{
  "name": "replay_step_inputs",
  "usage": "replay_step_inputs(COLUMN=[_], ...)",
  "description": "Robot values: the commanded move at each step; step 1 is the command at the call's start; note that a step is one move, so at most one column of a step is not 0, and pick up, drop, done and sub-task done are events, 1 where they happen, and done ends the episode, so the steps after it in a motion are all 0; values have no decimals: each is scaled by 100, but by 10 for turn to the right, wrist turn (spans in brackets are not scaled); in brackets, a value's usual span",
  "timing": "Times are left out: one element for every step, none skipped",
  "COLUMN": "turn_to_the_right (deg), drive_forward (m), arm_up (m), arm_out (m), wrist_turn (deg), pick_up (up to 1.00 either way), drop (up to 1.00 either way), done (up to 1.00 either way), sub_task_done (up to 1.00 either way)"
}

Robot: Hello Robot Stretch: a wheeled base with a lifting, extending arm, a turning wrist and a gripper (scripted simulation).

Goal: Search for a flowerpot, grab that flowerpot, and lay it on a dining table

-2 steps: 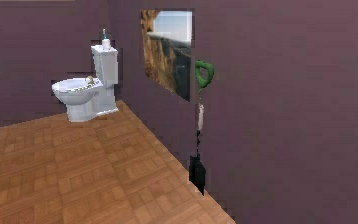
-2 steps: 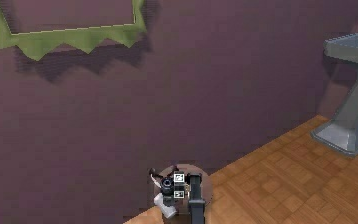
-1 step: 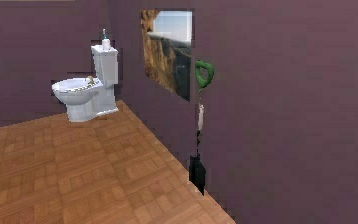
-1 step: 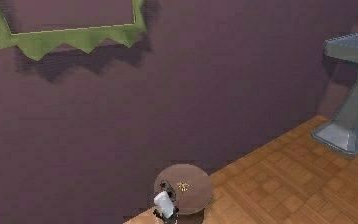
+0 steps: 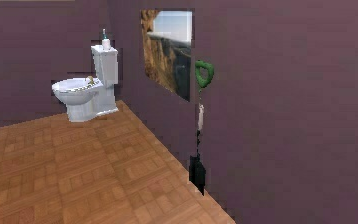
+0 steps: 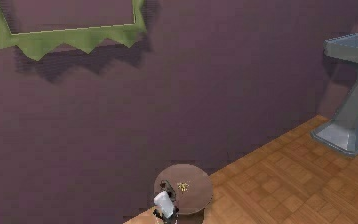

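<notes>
Flowerpot unconfirmed: perhaps the round brown thing (image 6: 184, 188) low by the purple wall (image 6: 187, 90), small white-and-dark item (image 6: 165, 205) at its edge. Turn toward it, close in slowly, check shape before reaching. Cannot tell gripper's state. Skip toilet (image 5: 87, 92) and sink (image 6: 349, 50).

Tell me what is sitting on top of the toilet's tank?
A small upright bottle-like thing, pale with a greenish top, stands on the tank's lid. The lid covers whatever is inside the tank.

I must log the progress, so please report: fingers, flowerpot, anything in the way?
Flowerpot not yet found. Ahead: toilet, wall picture, green-handled tool leaning at wall. Arm side: sink, round brown thing low by wall.
</notes>
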Motion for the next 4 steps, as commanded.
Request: replay_step_inputs(turn_to_the_right=[0, 0, 0, 0], drive_forward=[0, 0, 0, 0], arm_up=[10, 50, 6, 0], arm_out=[0, 0, 0, 0], wrist_turn=[0, 0, 0, -450], pick_up=[0, 0, 0, 0], drop=[0, 0, 0, 0], done=[0, 0, 0, 0], sub_task_done=[0, 0, 0, 0])
